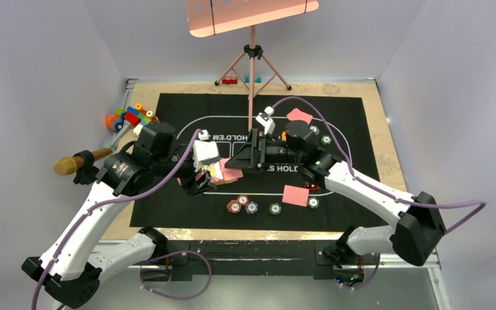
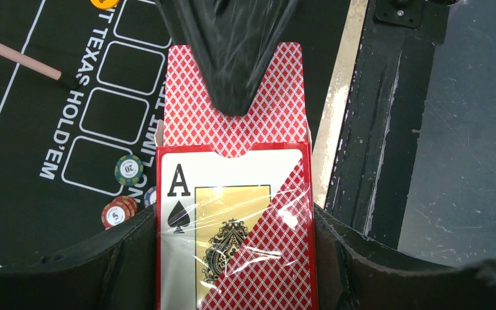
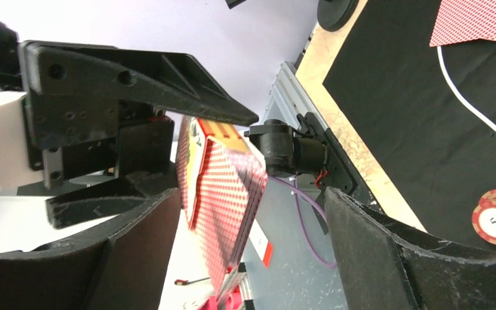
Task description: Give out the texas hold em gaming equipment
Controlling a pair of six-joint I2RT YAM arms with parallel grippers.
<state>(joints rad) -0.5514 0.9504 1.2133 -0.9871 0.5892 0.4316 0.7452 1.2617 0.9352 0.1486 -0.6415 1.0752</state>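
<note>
My left gripper [image 2: 232, 258] is shut on a red card box [image 2: 232, 219] with an ace of spades printed on it. A stack of red-backed playing cards [image 2: 187, 103] sticks out of the box's open end. My right gripper [image 3: 252, 194] is open and straddles those cards [image 3: 223, 187]; one finger [image 2: 232, 51] lies over their backs, the other stands well apart. In the top view both grippers meet above the mat's middle, left gripper [image 1: 200, 179], right gripper [image 1: 232, 161]. Two loose cards [image 1: 295, 195] [image 1: 299, 115] and striped chips [image 1: 242, 205] lie on the mat.
A black printed mat [image 1: 174, 194] covers the wooden table. Colourful toy blocks [image 1: 129, 117] and a wooden handle [image 1: 77, 163] sit at the left edge. A tripod [image 1: 252, 61] stands at the back. More chips [image 1: 326, 139] and an orange button [image 2: 104, 2] lie on the mat.
</note>
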